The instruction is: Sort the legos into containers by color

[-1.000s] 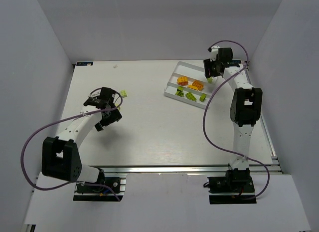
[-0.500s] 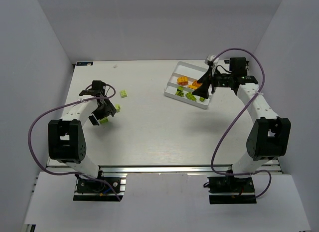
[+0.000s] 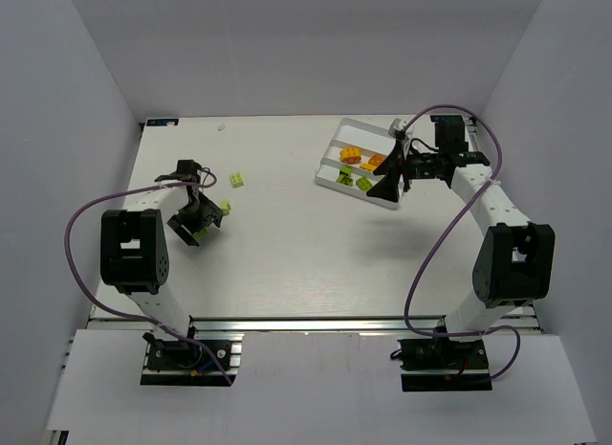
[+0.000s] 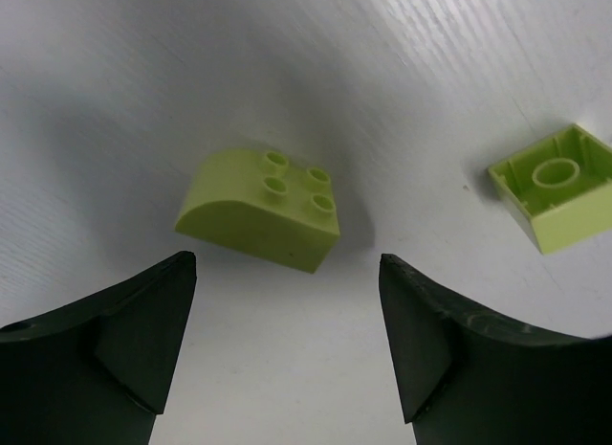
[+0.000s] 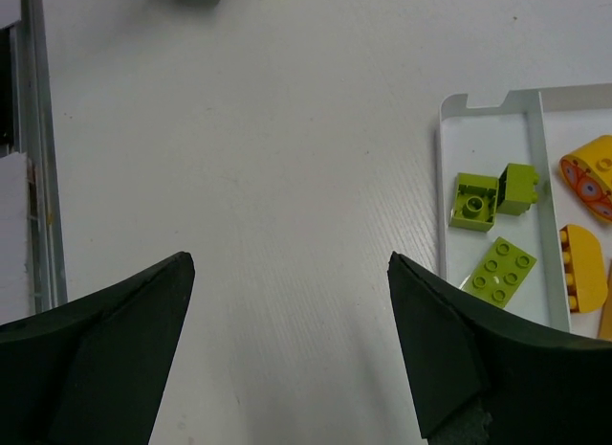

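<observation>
The left pincer point(image 3: 198, 218) sits at the left of the top view, low over the desk point(image 3: 287, 263). In its wrist view, the left pincer point(image 4: 287, 273) has its jaws spread wide and grips nothing. A lime-green lego with a curved side point(image 4: 260, 208) lies studs up on the desk at the centre of that frame, just beyond the gap between the two dark fingers point(image 4: 124, 340) and touching neither of them. A second lime-green lego point(image 4: 555, 187) lies hollow side up at the right edge of the frame, apart from the first. In the top view these two loose bricks show as small green spots, one beside the pincer point(image 3: 226, 208) and one above and to its right point(image 3: 236, 180).

The right pincer point(image 3: 390, 177) hangs over the lower right end of the white tray point(image 3: 335, 144) in the upper right of the top view. From its wrist camera the right pincer point(image 5: 289, 263) is also wide open and empty, above bare desk. The tray point(image 5: 478, 144) lies at the right of that frame. In the compartment left of the ridge point(image 5: 547, 196) lie three lime-green bricks point(image 5: 500, 270). In the compartment right of the ridge lie orange bricks point(image 5: 585, 268), cut off by the frame edge.
</observation>
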Controlling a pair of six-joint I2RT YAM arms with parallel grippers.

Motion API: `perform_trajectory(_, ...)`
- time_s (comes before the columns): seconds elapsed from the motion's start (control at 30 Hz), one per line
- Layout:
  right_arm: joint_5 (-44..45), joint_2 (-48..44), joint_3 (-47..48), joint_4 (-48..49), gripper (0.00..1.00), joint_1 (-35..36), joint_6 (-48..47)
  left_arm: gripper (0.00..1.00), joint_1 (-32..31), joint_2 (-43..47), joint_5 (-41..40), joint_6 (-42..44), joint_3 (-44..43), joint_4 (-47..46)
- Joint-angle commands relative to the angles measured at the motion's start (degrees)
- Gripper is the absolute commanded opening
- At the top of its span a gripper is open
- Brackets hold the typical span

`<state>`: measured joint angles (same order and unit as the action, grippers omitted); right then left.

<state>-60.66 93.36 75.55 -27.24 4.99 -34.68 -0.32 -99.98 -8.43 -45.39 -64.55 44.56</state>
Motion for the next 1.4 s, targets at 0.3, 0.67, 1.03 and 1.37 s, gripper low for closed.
perform_trajectory(0.3, -1.8, -2.7, -3.3, -1.1, 0.87, -0.2, 0.1, 0.74, 3.2, -2.7, -0.7, -10.2, -1.6, -2.1)
perform_trajectory(0.67, -1.8, -3.9, -4.9, -2.7, 0.87, -0.2, -0.8, 0.42, 4.8, -5.5, 2.0, -11.6, -4.6, -3.6)
perform_trajectory(1.03, -2.0, -4.9, -5.5, -4.0, 0.84, -0.1, -2.4, 0.24, 4.1, 4.6, 3.8, -3.3, -2.8, -3.9)
perform_trajectory(1.37, -1.1, -4.4, -5.8, -0.2, 0.85, 1.0, 1.9, 0.81, 8.9, 0.5, -5.7, -1.5, -7.8, 1.1)
